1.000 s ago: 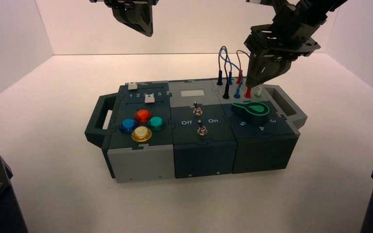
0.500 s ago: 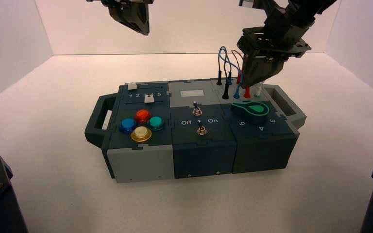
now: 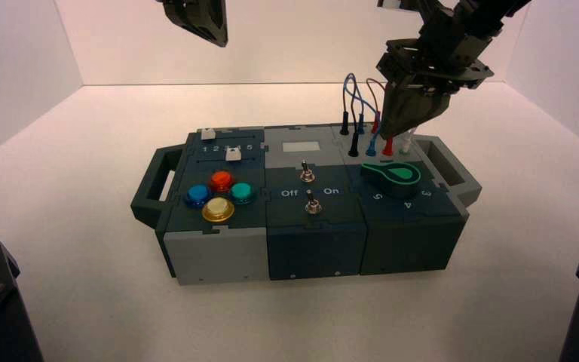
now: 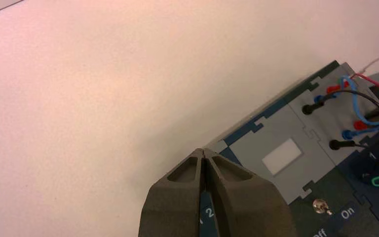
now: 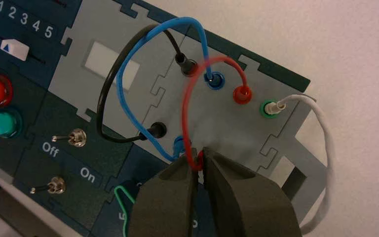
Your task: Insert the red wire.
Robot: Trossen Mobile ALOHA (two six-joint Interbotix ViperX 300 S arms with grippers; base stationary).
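The right gripper (image 5: pixel 200 163) has its jaws parted only slightly around the near plug of the red wire (image 5: pixel 190 106), low over the box (image 3: pixel 219 249) — whether they still pinch it I cannot tell. The far plug sits in its red socket (image 5: pixel 242 94). If the near plug is only half seated, lifting away could drag it out, or snag the blue wire (image 5: pixel 128 59) — the left gripper (image 4: pixel 203 163) hangs shut, well clear.

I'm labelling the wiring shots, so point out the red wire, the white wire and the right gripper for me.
red wire (image 5: pixel 186 101), right wrist view, on the left side of its loop.
white wire (image 5: pixel 324 129), right wrist view, on its curve beyond the box edge.
right gripper (image 5: pixel 201 159), right wrist view, between the fingertips, at the wire's near end.
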